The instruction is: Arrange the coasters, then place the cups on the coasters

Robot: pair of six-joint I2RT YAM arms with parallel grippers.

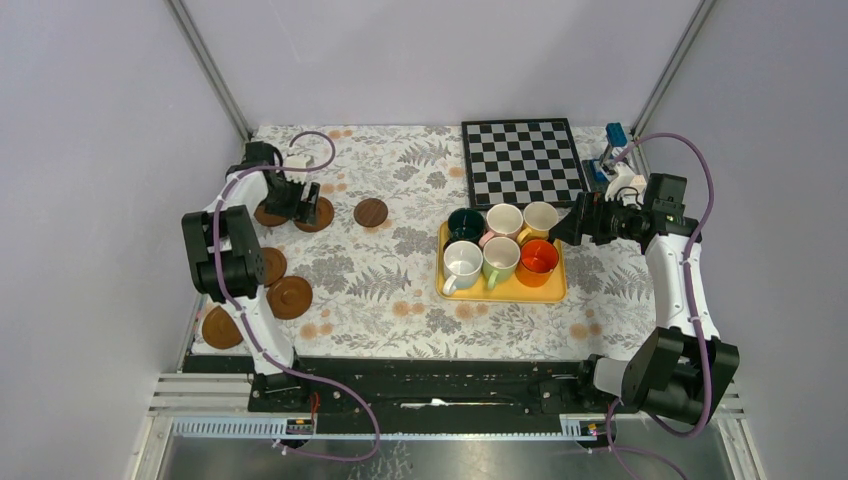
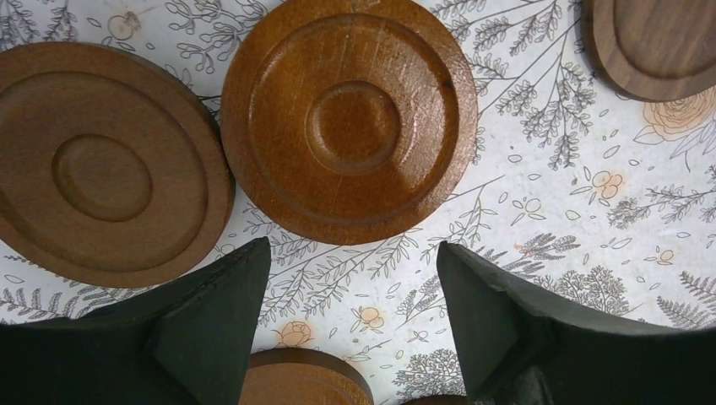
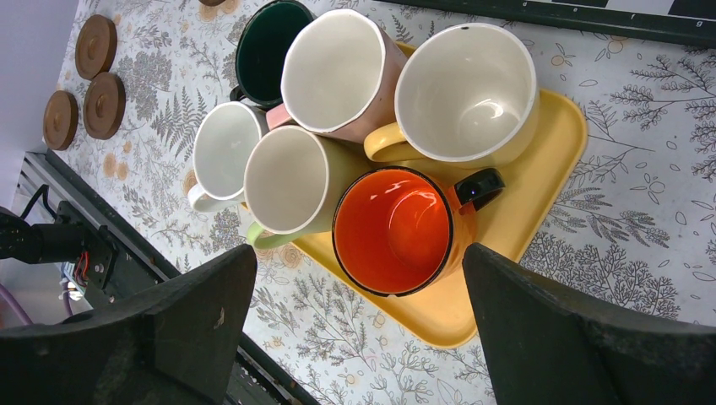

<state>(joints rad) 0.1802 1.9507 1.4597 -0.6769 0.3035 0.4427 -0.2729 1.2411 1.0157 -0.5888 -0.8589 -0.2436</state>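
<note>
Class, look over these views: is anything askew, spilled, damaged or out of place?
Nothing spilled or broken shows. The coasters lie scattered unevenly down the left side of the table, one at the near-left edge. All six cups crowd together on the yellow tray, none on a coaster.

The bench (image 1: 400,290) is white, printed with grey ferns and small orange blossoms; the coasters (image 2: 349,118) are brown wood, one darker coaster (image 2: 654,42) a cooler walnut. The tray (image 1: 500,294) is yellow, the chessboard (image 1: 523,160) black and white. The pink cup (image 1: 503,220), cream-yellow cup (image 1: 540,218), white cup (image 1: 462,262) and light green cup (image 1: 500,258) are pale inside, the dark green cup (image 1: 465,224) dark throughout, the orange cup (image 3: 397,228) black-handled.
</note>
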